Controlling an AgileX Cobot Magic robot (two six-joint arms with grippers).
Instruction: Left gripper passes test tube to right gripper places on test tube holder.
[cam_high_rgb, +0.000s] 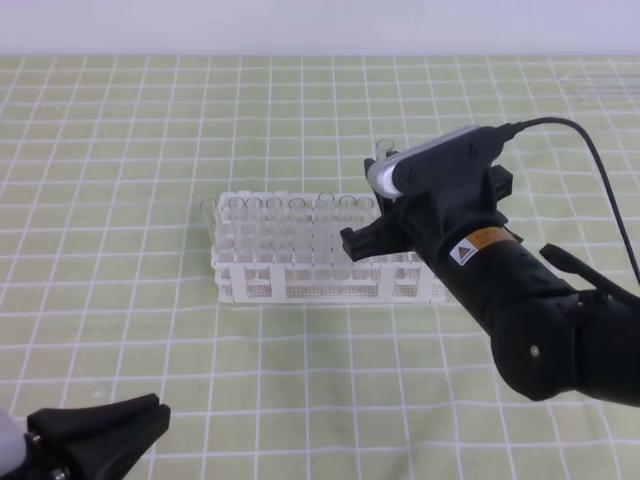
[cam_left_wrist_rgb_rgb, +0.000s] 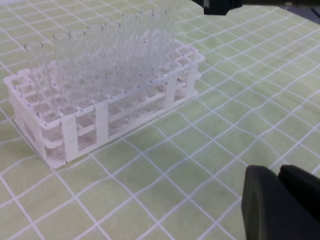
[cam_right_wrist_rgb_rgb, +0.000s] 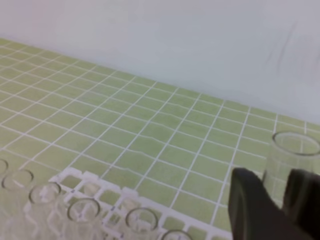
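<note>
Right tool (cam_right_wrist_rgb_rgb: 274, 200) pinches test tube (cam_right_wrist_rgb_rgb: 292, 160) over holder (cam_high_rgb: 320, 262).

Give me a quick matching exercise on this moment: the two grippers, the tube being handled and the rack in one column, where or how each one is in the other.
Things:
1. left gripper
2. right gripper
3. test tube
4. test tube holder

States:
A. white, standing on the green checked mat, with clear tubes in its back rows
B. low at the near left corner of the mat, shut and holding nothing
C. clear, open rim up, held between two black fingers
D. above the rack's right end, shut on a tube

Pairs: 1-B, 2-D, 3-C, 4-A
</note>
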